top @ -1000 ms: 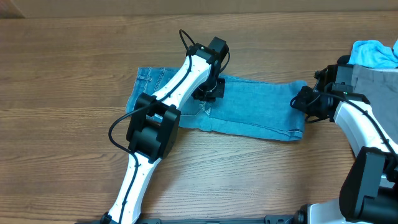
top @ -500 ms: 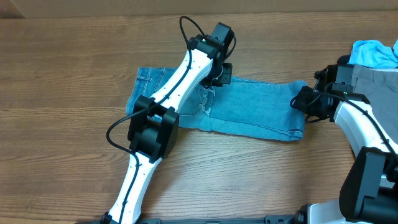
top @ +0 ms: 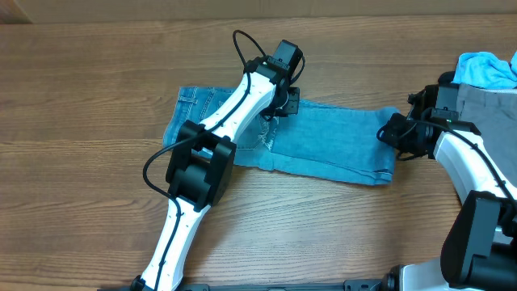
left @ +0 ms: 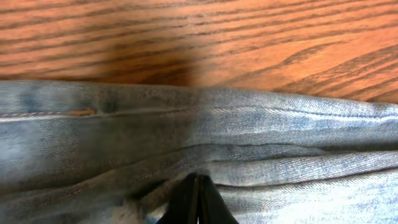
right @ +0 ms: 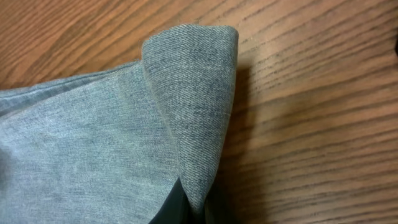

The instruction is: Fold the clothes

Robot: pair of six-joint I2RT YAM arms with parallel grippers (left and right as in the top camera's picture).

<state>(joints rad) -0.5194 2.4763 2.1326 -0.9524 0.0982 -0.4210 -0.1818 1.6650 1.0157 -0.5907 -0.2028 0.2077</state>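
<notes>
The left gripper [top: 282,103] and right gripper [top: 395,134] clamp faded blue jeans [top: 331,145] spread on a wooden table [top: 81,81], garments [top: 487,74] heaped nearby.

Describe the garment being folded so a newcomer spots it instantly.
Start at the middle of the wooden table. The jeans lie there as one long strip. Unlike the sky-blue and grey heap at the right edge, they are faded denim with stitched seams.

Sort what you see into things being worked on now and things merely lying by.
In hand: jeans, pinched by left end effector and right end effector.
Lying by: sky-blue garment, grey garment, heaped at the right edge of the table.
</notes>
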